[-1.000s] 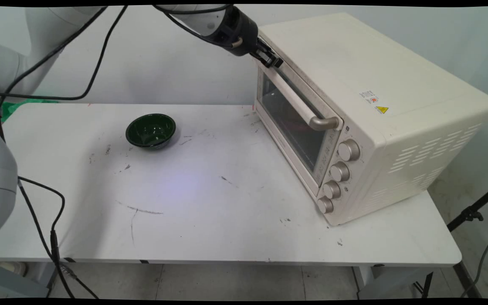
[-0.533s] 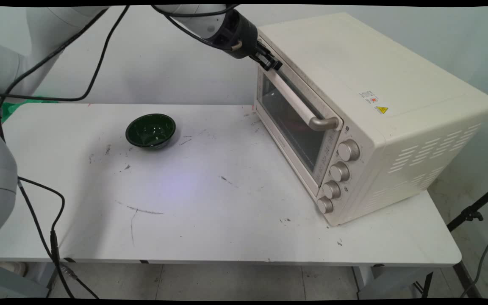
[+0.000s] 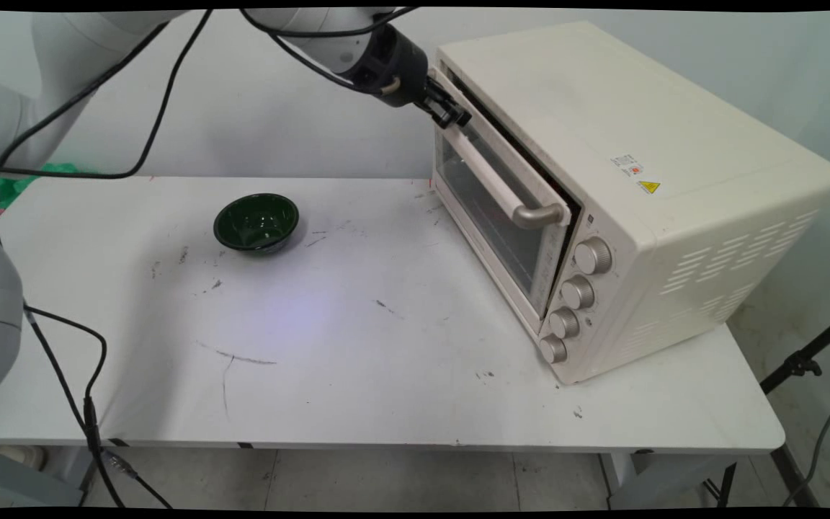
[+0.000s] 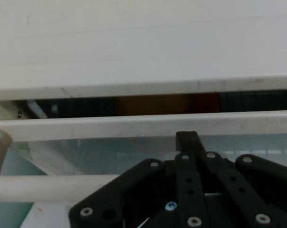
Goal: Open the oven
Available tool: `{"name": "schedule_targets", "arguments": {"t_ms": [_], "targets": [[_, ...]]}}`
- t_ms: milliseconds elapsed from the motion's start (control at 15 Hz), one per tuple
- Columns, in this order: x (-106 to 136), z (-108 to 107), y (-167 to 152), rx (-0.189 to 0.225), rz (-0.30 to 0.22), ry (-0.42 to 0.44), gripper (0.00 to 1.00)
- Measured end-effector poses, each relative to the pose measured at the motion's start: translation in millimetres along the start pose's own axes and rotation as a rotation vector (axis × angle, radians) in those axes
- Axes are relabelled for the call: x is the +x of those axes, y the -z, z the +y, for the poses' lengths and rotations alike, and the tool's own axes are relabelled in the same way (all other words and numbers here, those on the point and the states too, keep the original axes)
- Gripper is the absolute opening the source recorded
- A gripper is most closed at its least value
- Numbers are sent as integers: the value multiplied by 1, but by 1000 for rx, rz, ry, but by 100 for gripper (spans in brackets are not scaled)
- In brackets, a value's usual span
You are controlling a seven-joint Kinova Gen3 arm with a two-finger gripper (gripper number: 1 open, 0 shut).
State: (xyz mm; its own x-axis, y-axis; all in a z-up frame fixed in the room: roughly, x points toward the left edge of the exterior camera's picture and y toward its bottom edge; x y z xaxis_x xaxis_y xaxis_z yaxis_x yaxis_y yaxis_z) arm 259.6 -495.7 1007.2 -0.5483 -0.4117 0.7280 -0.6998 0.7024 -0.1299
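Two containers stand on the white table [image 3: 386, 389] in front of me: a dark green bowl [image 3: 256, 222] and a cream toaster oven [image 3: 638, 108]. The bowl sits upright toward the far left of the tabletop, well apart from the oven, and shows me only its own glossy inside. The oven takes up the right side, set at an angle so that its front faces left and toward the camera. Its glass door [image 3: 491, 216] is tilted out at the top, with a dark gap between the upper edge and the oven body, while the lower edge is at the hinge. Four metal knobs [image 3: 578, 292] run down the panel beside the door. The gripper [image 3: 451, 114] is at the far end of the door's handle [image 3: 494, 180], up by the oven's top far corner, and as far as I can read it the fingers are shut against that bar, with nothing between them; the arm reaches in from the upper left with its cables hanging. From the main view I can see only dimly into the oven through the glass. The hand view gives me what that one hides: looking straight through the gap above the door's top rail [image 4: 134, 124], I make out a dark cavity with an orange and red patch inside it, too blurred to name. That view shows the handle running behind the black linkage, but neither the bowl nor the knobs.
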Motion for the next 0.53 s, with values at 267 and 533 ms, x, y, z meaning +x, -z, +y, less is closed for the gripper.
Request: {"name": "schedule_targets", "arguments": {"t_ms": [267,533], "targets": [[-13,0,5,-4,-8,-6,0],[-30,-1,11,-9,-19,-10,0]]}}
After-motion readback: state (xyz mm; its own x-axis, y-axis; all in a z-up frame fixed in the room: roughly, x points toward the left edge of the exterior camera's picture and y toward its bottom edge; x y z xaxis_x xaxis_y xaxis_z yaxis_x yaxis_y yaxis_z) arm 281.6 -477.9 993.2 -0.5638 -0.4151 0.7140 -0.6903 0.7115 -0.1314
